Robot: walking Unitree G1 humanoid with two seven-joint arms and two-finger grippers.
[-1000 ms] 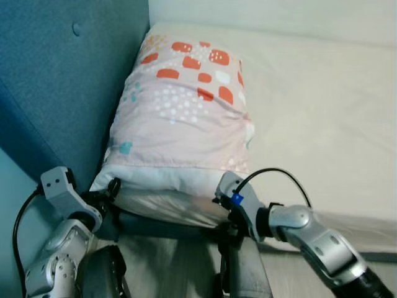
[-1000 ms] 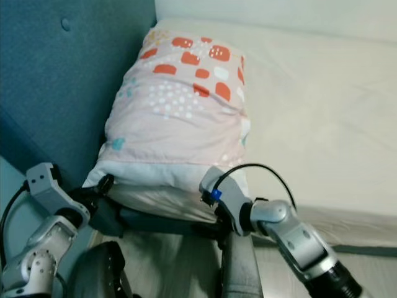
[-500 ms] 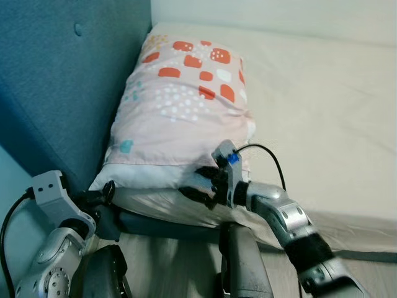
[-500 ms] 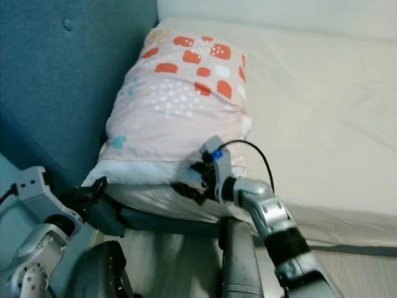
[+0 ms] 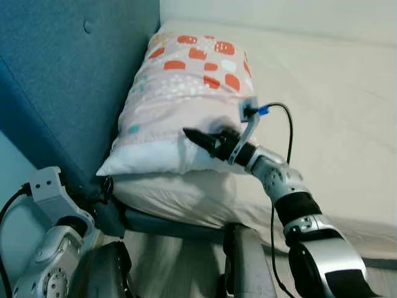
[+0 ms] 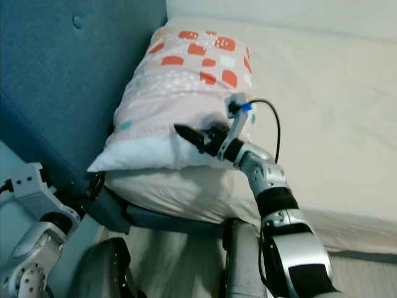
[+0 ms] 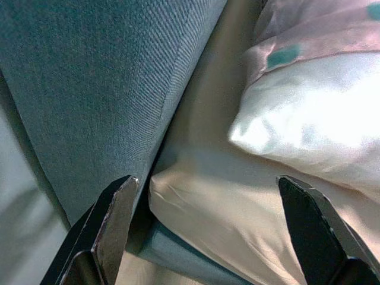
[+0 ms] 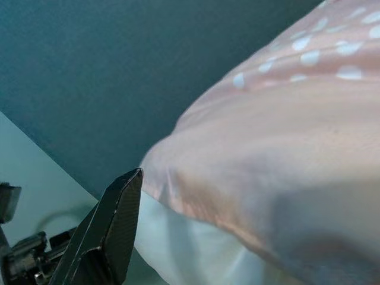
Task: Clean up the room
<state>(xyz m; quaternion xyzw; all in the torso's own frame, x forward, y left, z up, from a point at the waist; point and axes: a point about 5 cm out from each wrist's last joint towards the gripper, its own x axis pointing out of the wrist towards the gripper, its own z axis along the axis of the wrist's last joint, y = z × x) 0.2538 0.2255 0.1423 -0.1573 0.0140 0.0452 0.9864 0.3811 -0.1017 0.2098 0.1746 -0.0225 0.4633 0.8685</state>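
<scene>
A pink pillow (image 5: 186, 81) with orange and white patches lies on the cream mattress (image 5: 322, 105), close along the blue headboard (image 5: 62, 81). My right gripper (image 5: 200, 140) rests against the pillow's near end, fingers pointing toward the headboard. In the right wrist view one black finger (image 8: 113, 237) shows beside the pillow (image 8: 285, 148), and the fabric hides the other. My left gripper (image 5: 107, 187) sits low at the mattress corner by the headboard. It is open, its fingers (image 7: 113, 219) wide apart with the mattress corner (image 7: 237, 214) ahead of them.
The dark bed frame (image 5: 167, 223) runs under the mattress edge. A black cable (image 5: 288, 130) loops over my right wrist. The mattress stretches wide and bare to the right. A pale wall (image 5: 12, 205) lies left of the headboard.
My right gripper rose from below the mattress edge onto the pillow's near end, which now looks pushed up. The left arm has barely moved.
</scene>
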